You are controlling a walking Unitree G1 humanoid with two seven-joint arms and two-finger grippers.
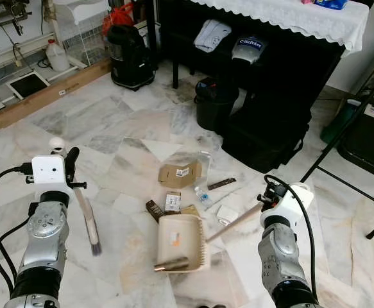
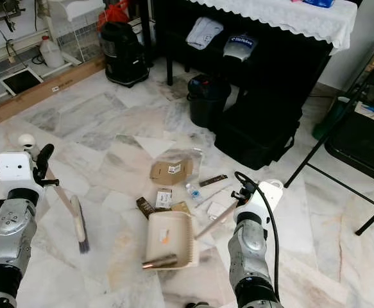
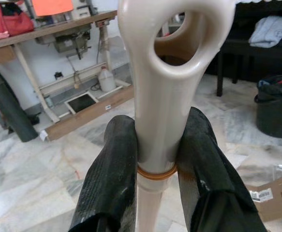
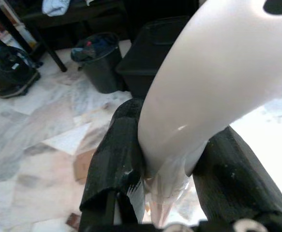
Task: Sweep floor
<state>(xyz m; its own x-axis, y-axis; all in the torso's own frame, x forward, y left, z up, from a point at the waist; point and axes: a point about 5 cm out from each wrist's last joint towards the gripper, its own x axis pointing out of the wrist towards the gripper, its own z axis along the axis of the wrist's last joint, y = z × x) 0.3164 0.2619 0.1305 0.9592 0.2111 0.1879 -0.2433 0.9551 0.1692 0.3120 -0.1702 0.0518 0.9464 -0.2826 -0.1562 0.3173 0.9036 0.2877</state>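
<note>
The left gripper (image 3: pixel 157 164) clamps the smooth beige brush (image 1: pixel 89 224) handle; bristles touch the marble floor (image 1: pixel 110 128). The right gripper (image 4: pixel 172 164) clamps the smooth dustpan (image 1: pixel 181 242) handle, beside cardboard scraps (image 1: pixel 180 173).

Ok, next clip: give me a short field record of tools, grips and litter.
left gripper: shut on broom handle
broom head: on floor, left of dustpan
right gripper: shut on dustpan handle
dustpan: flat on marble floor
litter: cardboard box, wrappers, plastic bag, just beyond the dustpan
nearby: black bin
</note>
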